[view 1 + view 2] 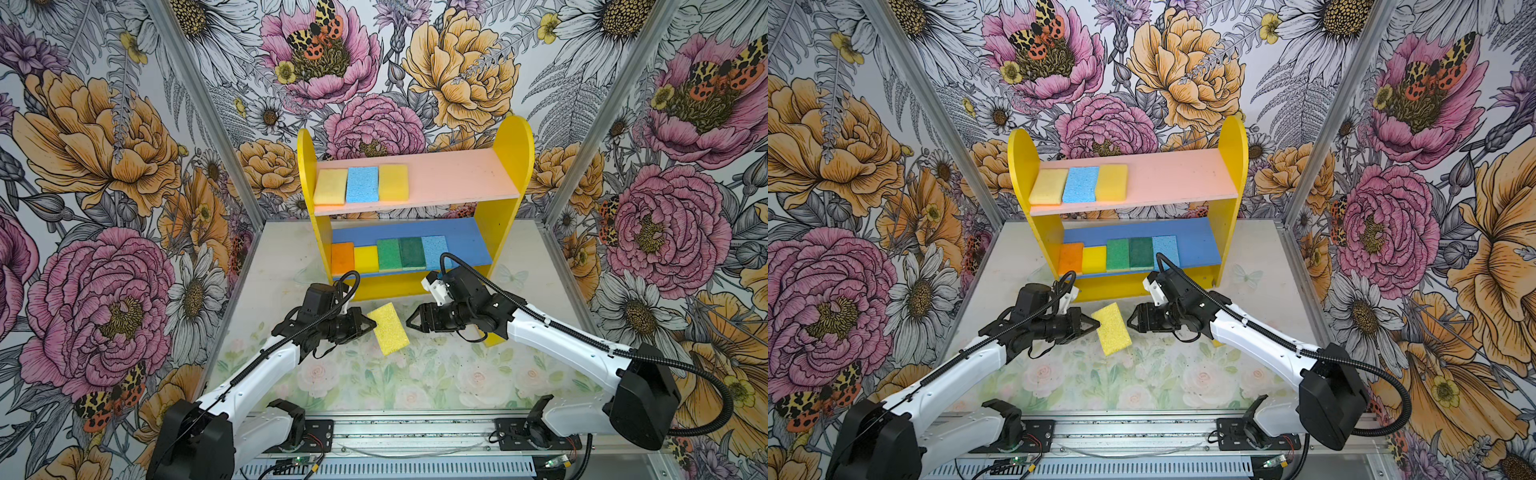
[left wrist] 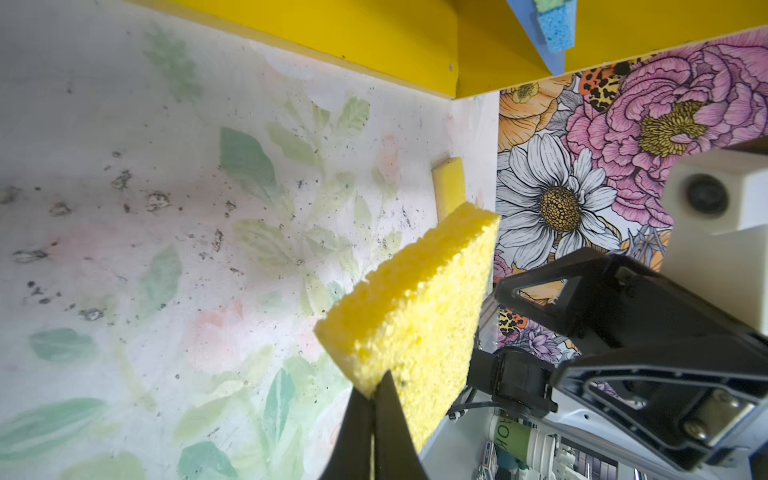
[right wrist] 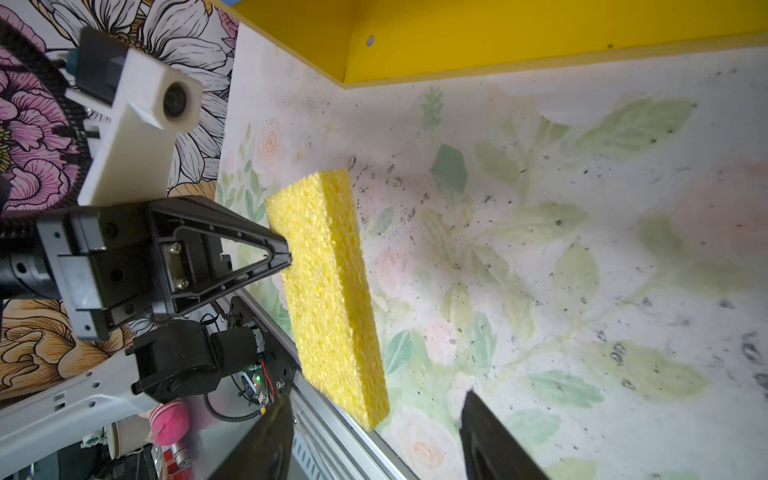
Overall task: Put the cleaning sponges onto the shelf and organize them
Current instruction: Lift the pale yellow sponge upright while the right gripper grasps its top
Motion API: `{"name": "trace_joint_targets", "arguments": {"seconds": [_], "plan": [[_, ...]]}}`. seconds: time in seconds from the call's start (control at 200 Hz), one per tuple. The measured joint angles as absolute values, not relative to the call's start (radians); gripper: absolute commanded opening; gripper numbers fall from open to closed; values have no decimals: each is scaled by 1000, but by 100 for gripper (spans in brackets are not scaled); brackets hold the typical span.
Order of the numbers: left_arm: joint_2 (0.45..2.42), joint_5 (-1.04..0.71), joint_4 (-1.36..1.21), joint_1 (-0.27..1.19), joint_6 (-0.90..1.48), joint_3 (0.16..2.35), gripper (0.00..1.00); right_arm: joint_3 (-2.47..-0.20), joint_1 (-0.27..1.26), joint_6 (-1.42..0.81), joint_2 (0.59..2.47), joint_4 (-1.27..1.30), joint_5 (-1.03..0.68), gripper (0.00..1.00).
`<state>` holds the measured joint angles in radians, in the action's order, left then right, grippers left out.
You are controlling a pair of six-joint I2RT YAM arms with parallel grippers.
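A yellow sponge (image 1: 388,328) (image 1: 1112,328) hangs tilted above the table in front of the shelf (image 1: 457,176) (image 1: 1167,174). My left gripper (image 1: 372,324) (image 2: 376,390) is shut on the sponge's left edge. My right gripper (image 1: 409,321) (image 3: 376,397) stands open just right of the sponge (image 3: 328,282), with its fingers apart and not touching it. Three sponges lie on the pink upper board: yellow (image 1: 330,186), light blue (image 1: 362,184), yellow (image 1: 393,182). Several more line the blue lower board (image 1: 465,245), from orange (image 1: 342,257) to light blue (image 1: 434,249).
Another yellow sponge (image 2: 448,187) (image 1: 492,338) lies on the table by the shelf's right side panel, partly hidden under my right arm. Floral walls close in the cell on three sides. An aluminium rail (image 1: 415,428) runs along the table's front edge.
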<state>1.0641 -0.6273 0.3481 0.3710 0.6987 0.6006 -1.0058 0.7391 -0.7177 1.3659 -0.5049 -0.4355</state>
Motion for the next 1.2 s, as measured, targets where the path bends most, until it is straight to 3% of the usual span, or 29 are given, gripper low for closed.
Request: {"name": "trace_joint_targets", "arguments": {"seconds": [0.245,0.51,0.685,1.076,1.136,1.196], "plan": [[1009,-668,356,370,701,602,0,-1028,784,-725,1393,-482,-443,59],[994,-679,363,362,710,622,0,-1034,819,-740,1396,-477,-442,44],[990,-684,363,361,719,631,0,-1034,825,-741,1396,-477,-442,43],[979,-690,363,361,737,638,0,-1033,830,-764,1366,-474,-416,4],[974,-693,363,361,738,640,30,-1033,831,-767,1354,-473,-408,0],[967,-697,363,359,744,643,49,-1033,831,-771,1341,-473,-392,0]]}}
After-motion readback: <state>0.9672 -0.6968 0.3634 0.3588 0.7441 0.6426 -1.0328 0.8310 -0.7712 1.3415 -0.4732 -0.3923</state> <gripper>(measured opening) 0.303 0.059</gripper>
